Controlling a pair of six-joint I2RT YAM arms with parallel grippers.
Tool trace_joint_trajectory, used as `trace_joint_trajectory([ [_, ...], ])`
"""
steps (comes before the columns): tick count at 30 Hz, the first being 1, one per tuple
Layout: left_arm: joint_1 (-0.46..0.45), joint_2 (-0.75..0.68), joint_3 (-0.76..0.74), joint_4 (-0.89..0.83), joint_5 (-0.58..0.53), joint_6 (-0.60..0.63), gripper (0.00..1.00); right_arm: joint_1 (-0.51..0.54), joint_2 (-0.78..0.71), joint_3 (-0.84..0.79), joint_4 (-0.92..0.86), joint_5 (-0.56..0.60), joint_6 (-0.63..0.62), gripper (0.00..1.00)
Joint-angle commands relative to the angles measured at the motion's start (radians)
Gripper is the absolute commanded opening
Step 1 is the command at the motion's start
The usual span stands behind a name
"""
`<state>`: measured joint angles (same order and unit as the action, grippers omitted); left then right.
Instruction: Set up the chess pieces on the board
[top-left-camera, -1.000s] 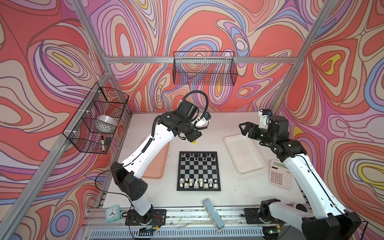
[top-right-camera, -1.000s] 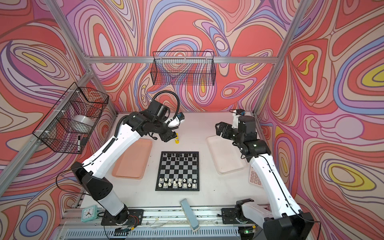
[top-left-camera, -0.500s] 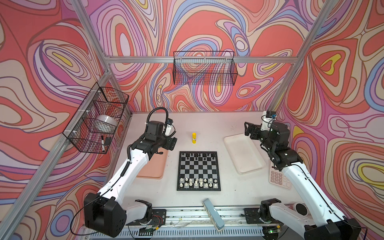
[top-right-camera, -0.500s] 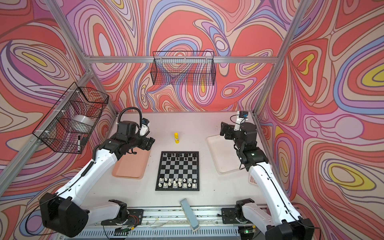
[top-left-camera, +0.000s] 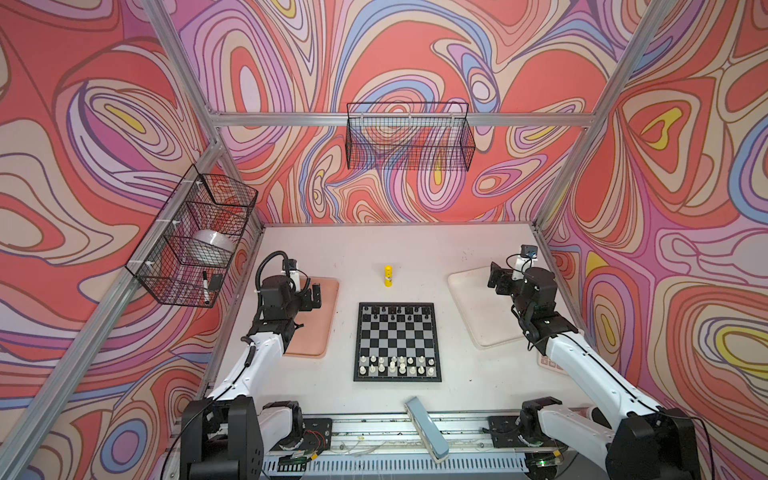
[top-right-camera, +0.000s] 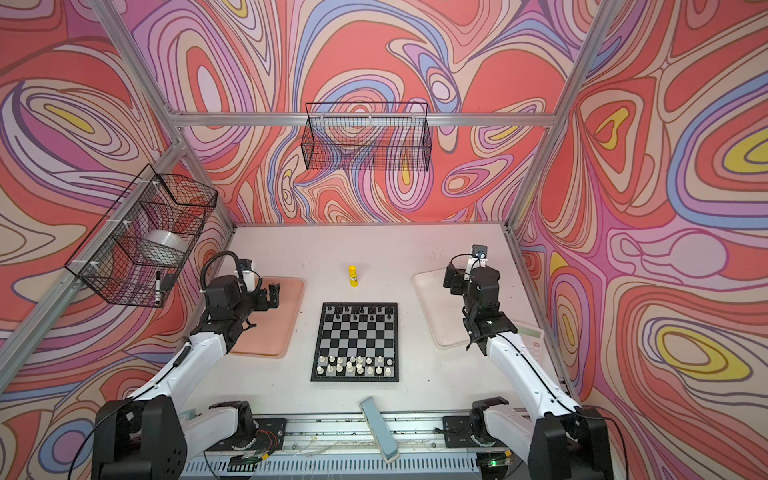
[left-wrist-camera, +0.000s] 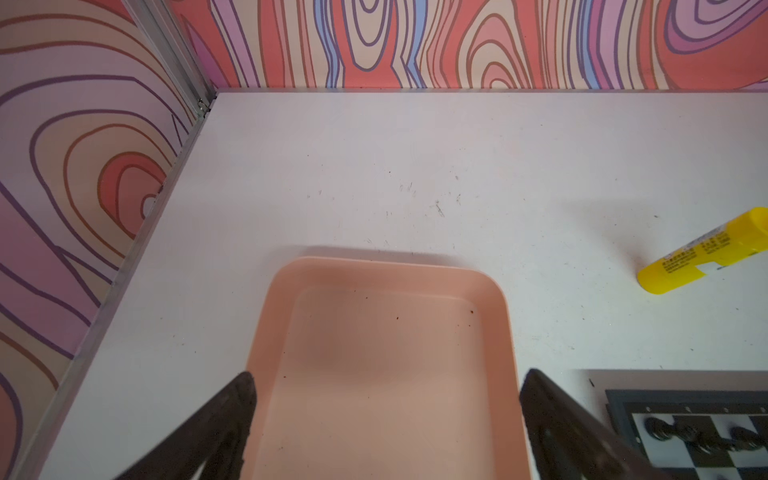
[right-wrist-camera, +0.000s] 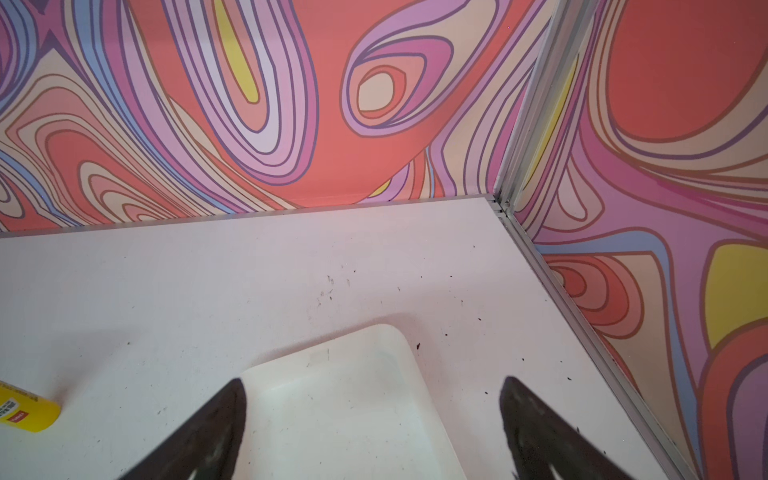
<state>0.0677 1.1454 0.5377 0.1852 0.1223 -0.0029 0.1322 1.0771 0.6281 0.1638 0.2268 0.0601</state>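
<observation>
We see both arms (top-left-camera: 257, 365) bent, left gripper (top-left-camera: 314, 294) above the pink tray (top-left-camera: 322, 328), right gripper (top-left-camera: 497, 281) above the white tray (top-left-camera: 478, 316), jaws wide and empty. The board (top-left-camera: 397, 340) lies between them, chess pieces (top-left-camera: 395, 366) on its end rows.

Left arm (top-left-camera: 259, 359) and right arm (top-left-camera: 582, 365): white link shells, black joint housings. Black cable (top-left-camera: 272, 252) loops over the left wrist.

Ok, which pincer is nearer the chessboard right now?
Left. The left pincer hangs open over the pink tray, just off the far-left corner of the chessboard; the right pincer is open over the white tray, farther off.
</observation>
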Motion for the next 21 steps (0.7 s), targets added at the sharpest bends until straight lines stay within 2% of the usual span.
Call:
trace_joint_trajectory([
  [1,0.006,-0.005,-0.116,0.26,0.085,-0.011,1.0,-0.006,0.011,-0.054,0.15,0.043,-0.009,0.98],
  [4,0.006,0.027,-0.208,0.445,0.123,-0.008,1.0,-0.009,0.021,-0.099,0.217,0.049,-0.016,0.98],
  [11,0.014,0.178,-0.273,0.73,0.162,-0.012,1.0,-0.017,0.037,-0.176,0.309,0.078,-0.034,0.98],
  [21,0.021,0.327,-0.345,0.994,0.178,-0.013,1.0,-0.033,0.04,-0.279,0.436,0.019,-0.061,0.98],
])
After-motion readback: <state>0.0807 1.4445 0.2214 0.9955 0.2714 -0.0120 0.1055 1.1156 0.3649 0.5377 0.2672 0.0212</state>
